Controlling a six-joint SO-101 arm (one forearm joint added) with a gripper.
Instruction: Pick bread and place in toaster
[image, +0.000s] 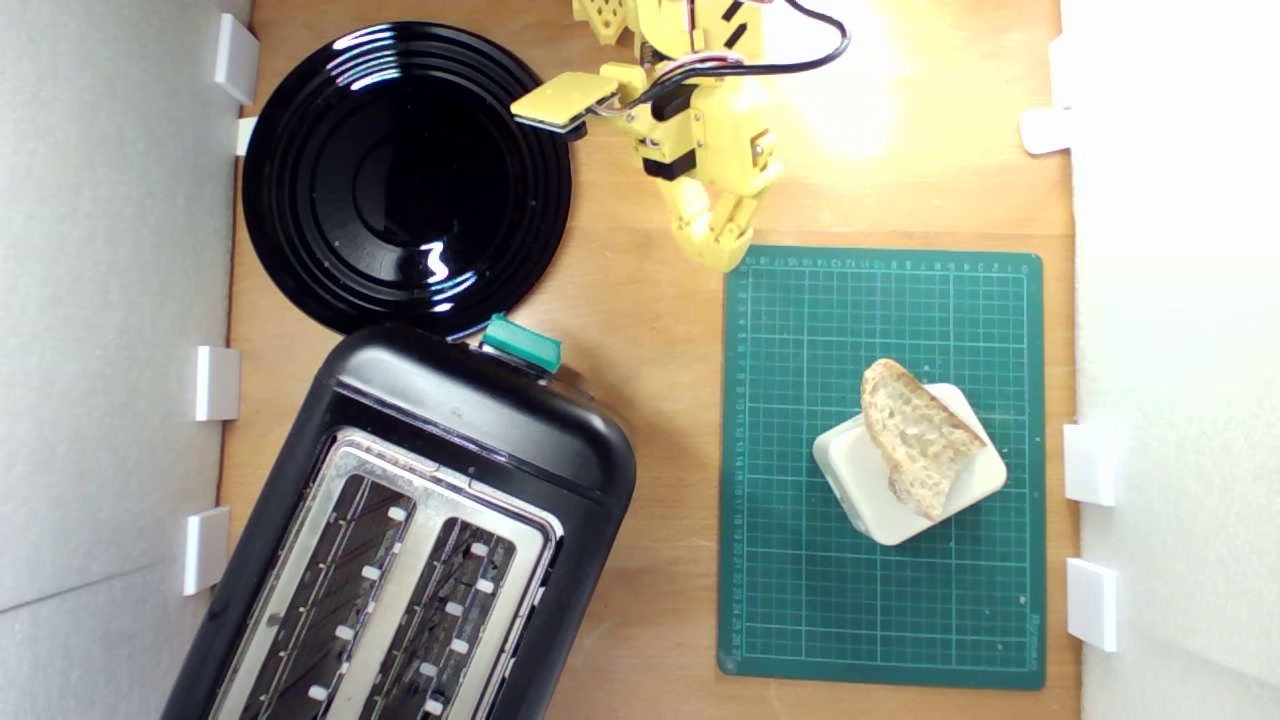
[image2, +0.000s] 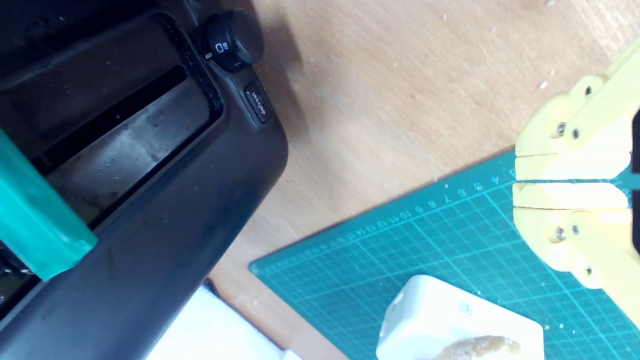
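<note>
A: One bread (image: 920, 438) piece only, half-slice, lying flat across block (image: 865, 480), overhanging block edge on side toward exterior view's top. Block on mat (image: 800, 600), exterior view's right. Barely visible in wrist view, just crust edge (image2: 477, 346)

B: Gripper (image: 722, 250) state?

A: Closed, nothing held. Jaws nearly together in wrist view (image2: 520, 181), thin slit between. Hanging over mat's top edge in exterior view, well apart from bread

B: Handling guess?

A: Probably light, dry, fairly stiff at crust, crumb soft and holey, crushable. Rough surface, so not slippery. Crumbs likely if squeezed hard

B: Where to grab?

A: Best bet across the two crust sides near mid-length, or at overhanging rounded end where block leaves room under it. Avoid pinching torn end, looks ragged and weak. Block raises bread off mat, helps getting a finger below

B: Other surfaces?

A: Block cream, smooth plastic look, rounded corners. Mat green, gridded, matte. Table (image: 650, 300) light wood. Plate (image: 400, 170) black, glossy, ridged rings, exterior view's top left, just touching toaster in that view

B: Toaster (image: 420, 540)?

A: Black smooth shell, silver metal top plate, two slots with wire guides, both looking empty. Green lever knob (image: 522, 342) at end toward plate. Set at a slant, exterior view's lower left, well apart from bread. Slots narrow, so bread must go in on edge, aligned to slant
</note>
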